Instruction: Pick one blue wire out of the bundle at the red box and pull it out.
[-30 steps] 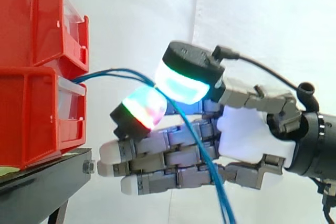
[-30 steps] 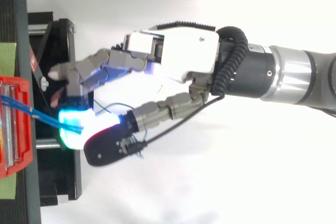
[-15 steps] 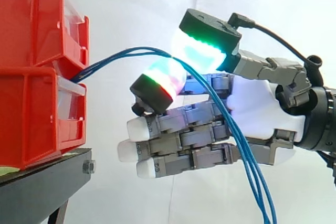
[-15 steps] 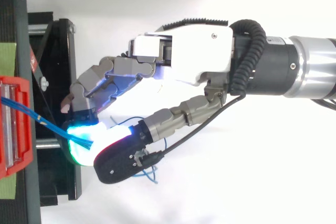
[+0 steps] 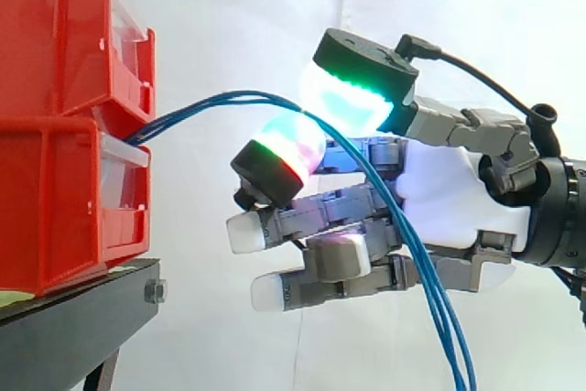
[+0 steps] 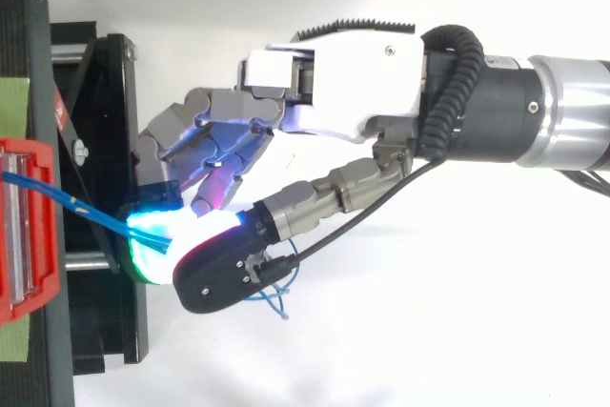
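Observation:
Several thin blue wires [image 5: 206, 103] come out of the gap between the two stacked red boxes [image 5: 55, 199] and arch rightward to my hand [image 5: 449, 199]. The glowing thumb pad [image 5: 352, 98] and one glowing fingertip [image 5: 284, 148] pinch the wires between them. Past the pinch the wires hang down across the palm and leave the side view's bottom edge. The other fingers are partly curled below. From above, the wires [image 6: 95, 218] run from the red box [image 6: 43, 235] into the pinch, with my hand [image 6: 343, 83] to the right of the box.
The red boxes rest on a black stand [image 5: 73, 336] at the left, its edge seen from above [image 6: 105, 140]. A white curtain forms the backdrop. Loose blue wire ends [image 6: 276, 302] dangle below the thumb in the top view.
The hand has drawn up and to the right, away from the boxes, with the wires in its pinch, so more wire spans the gap. The lower fingers have curled inward.

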You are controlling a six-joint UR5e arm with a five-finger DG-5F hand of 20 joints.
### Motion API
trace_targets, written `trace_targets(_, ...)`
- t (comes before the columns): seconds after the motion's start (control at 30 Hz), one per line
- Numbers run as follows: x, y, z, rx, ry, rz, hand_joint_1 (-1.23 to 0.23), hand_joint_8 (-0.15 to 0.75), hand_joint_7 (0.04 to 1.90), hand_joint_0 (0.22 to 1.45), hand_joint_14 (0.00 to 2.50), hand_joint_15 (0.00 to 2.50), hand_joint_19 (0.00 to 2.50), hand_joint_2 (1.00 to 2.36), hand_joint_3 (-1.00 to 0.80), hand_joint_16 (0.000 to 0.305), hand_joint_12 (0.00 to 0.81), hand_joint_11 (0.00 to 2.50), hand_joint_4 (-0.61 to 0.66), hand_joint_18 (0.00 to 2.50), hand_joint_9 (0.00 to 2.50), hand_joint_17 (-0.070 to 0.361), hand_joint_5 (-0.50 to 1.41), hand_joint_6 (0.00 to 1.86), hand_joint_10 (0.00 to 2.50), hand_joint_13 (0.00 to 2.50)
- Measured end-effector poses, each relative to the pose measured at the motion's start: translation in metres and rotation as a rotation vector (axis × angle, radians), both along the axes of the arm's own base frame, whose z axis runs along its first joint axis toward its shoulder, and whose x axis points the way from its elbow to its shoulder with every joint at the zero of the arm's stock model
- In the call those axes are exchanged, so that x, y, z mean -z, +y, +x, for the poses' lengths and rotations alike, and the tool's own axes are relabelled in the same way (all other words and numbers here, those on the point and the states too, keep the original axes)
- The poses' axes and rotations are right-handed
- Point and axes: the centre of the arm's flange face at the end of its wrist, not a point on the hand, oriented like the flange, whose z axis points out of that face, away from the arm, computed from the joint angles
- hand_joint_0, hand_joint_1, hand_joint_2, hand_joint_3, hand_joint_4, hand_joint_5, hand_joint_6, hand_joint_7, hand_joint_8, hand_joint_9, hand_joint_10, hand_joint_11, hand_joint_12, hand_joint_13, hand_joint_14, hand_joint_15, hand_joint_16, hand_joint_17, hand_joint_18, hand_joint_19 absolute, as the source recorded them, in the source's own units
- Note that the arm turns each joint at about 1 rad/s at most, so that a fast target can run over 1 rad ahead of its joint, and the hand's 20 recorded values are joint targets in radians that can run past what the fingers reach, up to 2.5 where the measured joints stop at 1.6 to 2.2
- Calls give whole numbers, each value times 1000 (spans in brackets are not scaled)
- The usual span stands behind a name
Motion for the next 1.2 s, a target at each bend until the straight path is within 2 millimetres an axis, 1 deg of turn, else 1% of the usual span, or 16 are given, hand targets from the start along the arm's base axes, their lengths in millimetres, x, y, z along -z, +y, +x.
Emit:
trace_targets(0.03, 0, -1, 0, 0, 0, 0, -667, 266, 1034, 581, 23, 1257, 457, 1024, -123, 60, 303, 435, 215, 439, 647, 136, -169, 846, 15, 1185)
trace_targets(0.13, 0, -3, 0, 1, 1, 0, -666, 269, 1037, 582, 23, 1285, 449, 1023, -125, 60, 309, 655, 209, 447, 763, 136, -169, 845, 22, 1177)
trace_targets(0.17, 0, -4, -1, 2, 1, 0, -666, 268, 1046, 583, 23, 1253, 446, 1023, -128, 60, 317, 684, 210, 447, 775, 136, -169, 845, 22, 1140)
trace_targets(0.37, 0, -6, -1, 7, 1, 1, -665, 272, 1042, 584, 25, 1228, 441, 1023, -131, 60, 328, 856, 207, 437, 895, 135, -171, 845, 21, 1111)
trace_targets(0.43, 0, -6, -1, 6, 1, 0, -662, 274, 1041, 584, 25, 1207, 441, 1023, -131, 60, 332, 1134, 204, 431, 1001, 135, -172, 845, 23, 1094)
trace_targets(0.47, 0, -6, -1, 6, 1, 0, -662, 274, 1039, 584, 26, 1213, 439, 1023, -131, 60, 333, 1208, 203, 428, 1029, 135, -172, 845, 21, 1089)
trace_targets(0.53, 0, -6, -1, 6, 1, 0, -660, 268, 1039, 585, 26, 1189, 440, 1023, -134, 60, 336, 1244, 202, 428, 1041, 135, -172, 846, 21, 1084)
trace_targets(0.63, 0, -7, -1, 6, 1, 0, -659, 266, 1028, 585, 25, 1172, 440, 1023, -137, 60, 345, 1381, 203, 429, 1127, 135, -173, 847, 14, 1075)
trace_targets(1.0, 0, -10, -1, 9, 2, 1, -662, 270, 1017, 585, 27, 1148, 440, 1023, -133, 60, 346, 1384, 207, 424, 1122, 135, -173, 847, 14, 1058)
trace_targets(1.2, -1, -13, -2, 11, 1, 4, -701, 266, 1027, 587, 27, 1143, 433, 1025, -110, 60, 341, 1379, 197, 418, 1111, 136, -170, 848, 14, 1054)
